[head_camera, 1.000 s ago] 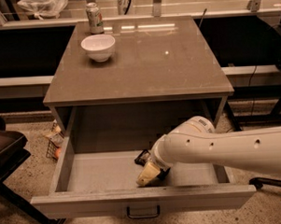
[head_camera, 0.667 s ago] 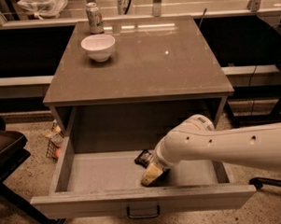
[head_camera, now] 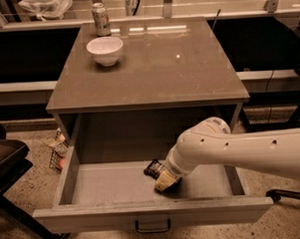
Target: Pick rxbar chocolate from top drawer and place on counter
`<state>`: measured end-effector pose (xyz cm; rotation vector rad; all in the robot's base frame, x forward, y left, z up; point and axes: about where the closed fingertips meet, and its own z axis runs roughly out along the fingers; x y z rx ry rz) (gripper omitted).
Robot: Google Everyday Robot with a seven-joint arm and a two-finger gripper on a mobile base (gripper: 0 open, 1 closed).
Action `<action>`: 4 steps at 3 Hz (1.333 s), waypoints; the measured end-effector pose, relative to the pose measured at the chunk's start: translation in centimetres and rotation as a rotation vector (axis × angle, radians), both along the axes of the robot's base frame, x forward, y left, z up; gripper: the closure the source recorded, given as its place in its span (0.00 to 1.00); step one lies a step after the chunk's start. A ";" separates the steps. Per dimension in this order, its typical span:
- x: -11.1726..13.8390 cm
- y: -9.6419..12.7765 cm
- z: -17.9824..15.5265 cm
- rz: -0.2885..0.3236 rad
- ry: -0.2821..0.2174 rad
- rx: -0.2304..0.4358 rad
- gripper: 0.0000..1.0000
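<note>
The small, flat, black-wrapped rxbar chocolate (head_camera: 152,168) lay on the floor of the wide grey-brown top drawer (head_camera: 68,180), which stood pulled well out. The tan-tipped gripper (head_camera: 165,181) sat around the bar's middle, low against the drawer floor. Whether it had closed on the bar I could not tell.

That was my main worry. A glossy wrapper lying flat offers little edge, so I judged a lift from here could leave the bar behind, or carry it loosely and drop it back in.

Further right, the thick white arm (head_camera: 241,150) came in over the drawer's right wall, its rounded joint just below the front lip of the smooth grey-brown counter (head_camera: 163,71). A straight rise would likely keep that joint clear of the lip. I reckoned the move could go up first, then in over the counter.

Around the cabinet, from the left, a dark seat (head_camera: 4,155) stood beside it. Some litter in a small wire basket (head_camera: 59,149) sat on the speckled floor. Both were well apart from the arm.

On the counter a white ceramic bowl (head_camera: 105,48) stood near the back left corner, with a green-and-silver drinks can (head_camera: 101,18) behind it. Neither stood between the drawer and the counter's middle, where I would have set the bar.
</note>
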<state>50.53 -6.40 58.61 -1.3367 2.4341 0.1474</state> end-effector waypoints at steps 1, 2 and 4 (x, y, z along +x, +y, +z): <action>0.0 0.0 0.9 0.000 0.000 0.000 0.95; 0.0 0.1 1.3 0.003 -0.002 0.002 1.00; -0.5 0.7 11.4 0.060 -0.074 0.077 1.00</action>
